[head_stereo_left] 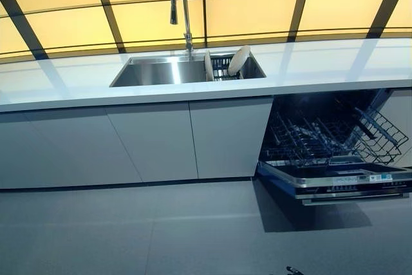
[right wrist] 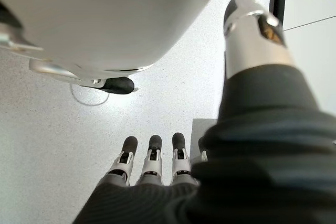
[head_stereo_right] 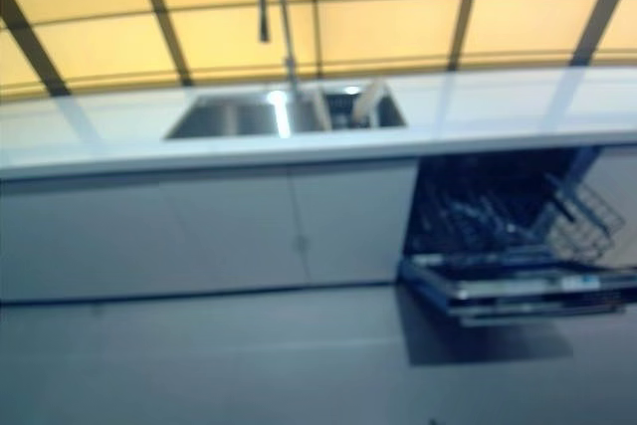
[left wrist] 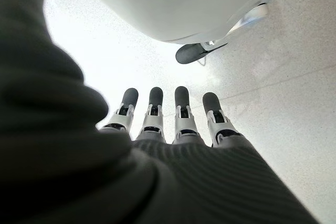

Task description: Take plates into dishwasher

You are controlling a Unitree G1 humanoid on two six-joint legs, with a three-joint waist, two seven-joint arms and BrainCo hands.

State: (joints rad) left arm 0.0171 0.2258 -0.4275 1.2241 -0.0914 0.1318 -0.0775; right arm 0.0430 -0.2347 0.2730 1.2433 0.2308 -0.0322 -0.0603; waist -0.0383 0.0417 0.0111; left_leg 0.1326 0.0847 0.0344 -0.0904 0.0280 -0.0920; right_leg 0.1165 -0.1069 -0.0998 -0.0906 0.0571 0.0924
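Each robot hand, left [left wrist: 173,124] and right [right wrist: 152,166], hangs straight-fingered and empty; pale round plate [head_stereo_left: 238,60] leans in the sink [head_stereo_left: 154,72]

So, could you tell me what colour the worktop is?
White, clearest in the left eye view: worktop.

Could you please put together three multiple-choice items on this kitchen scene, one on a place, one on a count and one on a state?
1. Where do the plates stand?
A. In the rack at the sink's right end
B. On the dishwasher door
C. On the floor

2. How many plates show in the sink?
A. Five
B. Two
C. None

3. How is the dishwasher?
A. Shut
B. Open with its rack pulled out
C. Open with plates loaded

Answers: 1 A, they lean in the dark rack beside the basin. 2 B, one leaning plate and one seen edge-on. 3 B, the door is down and the wire rack holds no plates.
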